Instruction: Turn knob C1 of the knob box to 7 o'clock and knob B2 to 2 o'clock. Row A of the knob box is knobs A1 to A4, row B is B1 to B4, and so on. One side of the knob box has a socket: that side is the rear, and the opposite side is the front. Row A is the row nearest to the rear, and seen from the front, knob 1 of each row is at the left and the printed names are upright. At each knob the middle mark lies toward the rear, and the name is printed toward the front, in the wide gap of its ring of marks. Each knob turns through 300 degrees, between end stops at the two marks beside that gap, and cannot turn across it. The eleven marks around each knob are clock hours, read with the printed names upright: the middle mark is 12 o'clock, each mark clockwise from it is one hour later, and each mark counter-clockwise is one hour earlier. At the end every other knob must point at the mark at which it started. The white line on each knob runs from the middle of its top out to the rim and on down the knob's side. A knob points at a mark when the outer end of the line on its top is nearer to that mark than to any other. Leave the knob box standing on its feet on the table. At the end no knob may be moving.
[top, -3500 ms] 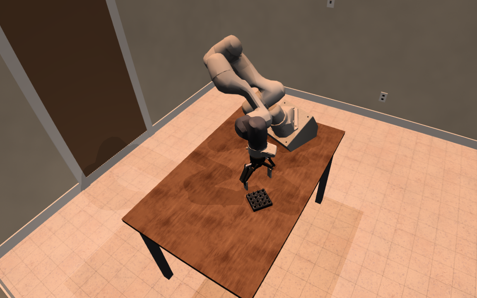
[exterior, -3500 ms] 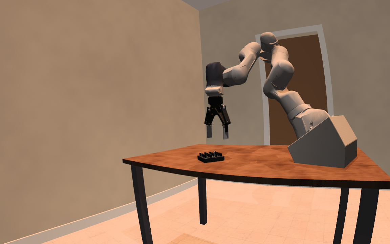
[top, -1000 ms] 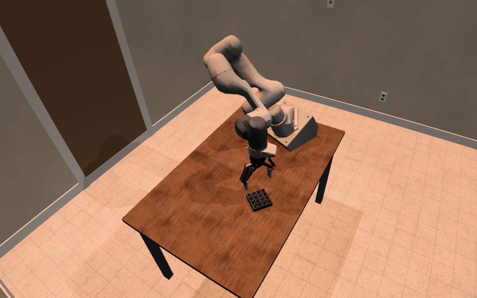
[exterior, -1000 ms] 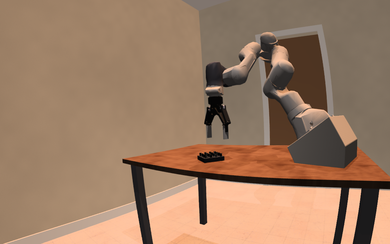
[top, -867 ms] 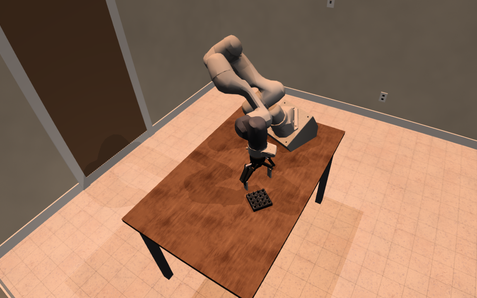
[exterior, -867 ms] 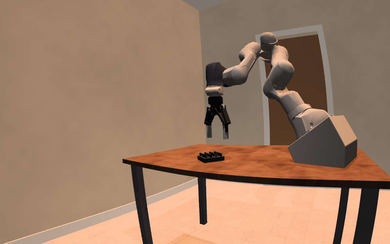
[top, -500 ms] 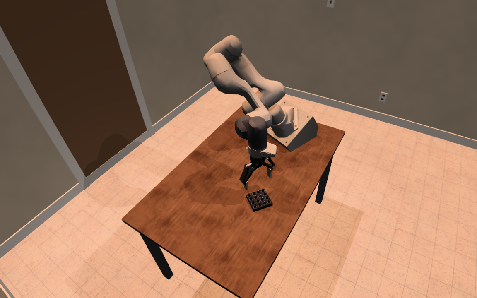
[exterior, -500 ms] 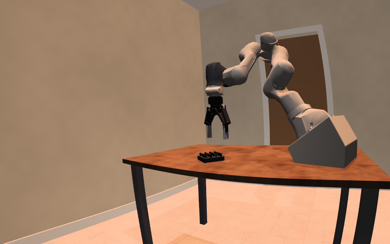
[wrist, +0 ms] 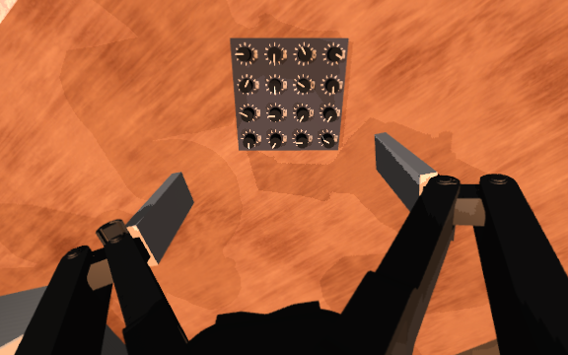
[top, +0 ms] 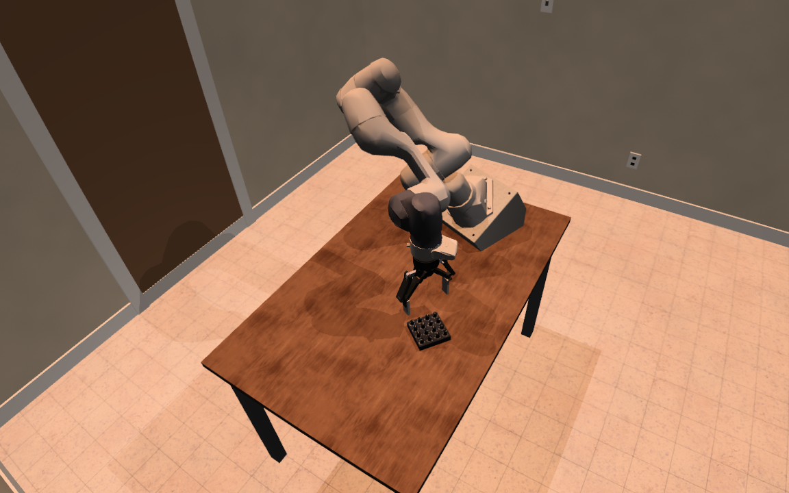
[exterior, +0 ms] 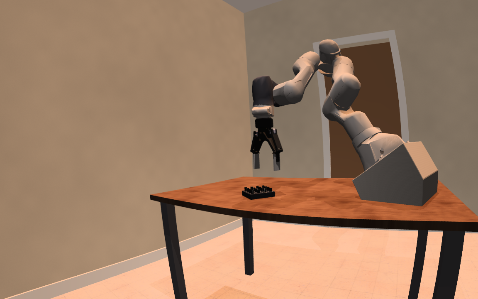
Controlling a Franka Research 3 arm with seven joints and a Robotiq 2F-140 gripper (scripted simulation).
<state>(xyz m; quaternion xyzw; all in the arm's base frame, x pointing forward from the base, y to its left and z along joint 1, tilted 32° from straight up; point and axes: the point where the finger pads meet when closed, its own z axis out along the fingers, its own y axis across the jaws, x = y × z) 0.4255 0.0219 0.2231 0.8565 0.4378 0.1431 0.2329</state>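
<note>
The knob box [top: 429, 331] [exterior: 258, 195] [wrist: 289, 100] stands on the desk [top: 335, 380] [exterior: 307, 209] [wrist: 289, 237], below the claw [top: 426, 299] [exterior: 267, 167] [wrist: 278, 170] and apart from it. In the wrist view, the box lies beyond the fingertips, laterally between the two fingers. The claw is fully spread and grips nothing.

The box is a low, dark, square-cornered housing. Its top panel carries sixteen round black knobs in a four-by-four grid, each with a white pointer line and a ring of pale marks. Knob C1 [wrist: 302, 140] and knob B2 [wrist: 275, 114] both point roughly toward the rear, near the middle mark; neither is at its specified setting.

The claw has black linkages and flat, grey, rectangular finger plates. The desk has a reddish-brown, streaked wood-grain top and straight dark legs.

Small pale labels are printed at the front side of the knobs; their characters are too small to read.
</note>
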